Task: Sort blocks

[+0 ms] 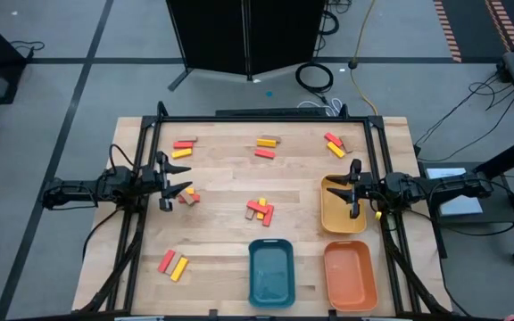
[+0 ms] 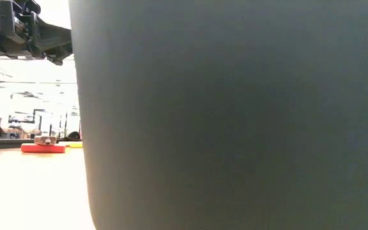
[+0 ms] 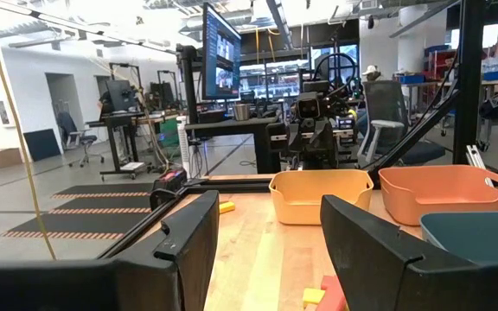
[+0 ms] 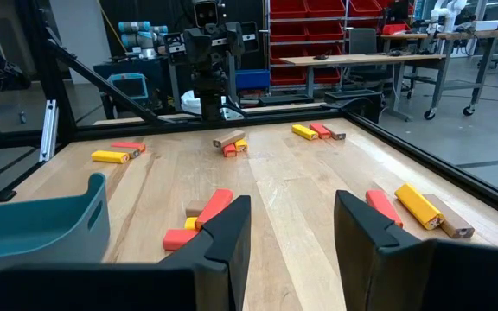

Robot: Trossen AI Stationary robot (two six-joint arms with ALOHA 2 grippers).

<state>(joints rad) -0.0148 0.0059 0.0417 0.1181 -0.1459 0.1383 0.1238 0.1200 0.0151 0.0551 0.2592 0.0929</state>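
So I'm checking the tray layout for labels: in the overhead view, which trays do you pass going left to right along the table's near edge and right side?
Blue rounded rectangular tray → orange rounded rectangular tray. The yellow rounded rectangular tray sits beyond the orange one and overlaps its span, so its order is unclear.

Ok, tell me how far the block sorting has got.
Barely started, by the look of it. Done: nothing visible; the blue tray and orange tray look empty, and no blocks show in the yellow tray. In hand: nothing; both hands are open, the left hand by a small block pile, the right hand over the yellow tray. Left: all the block clusters scattered on the table.
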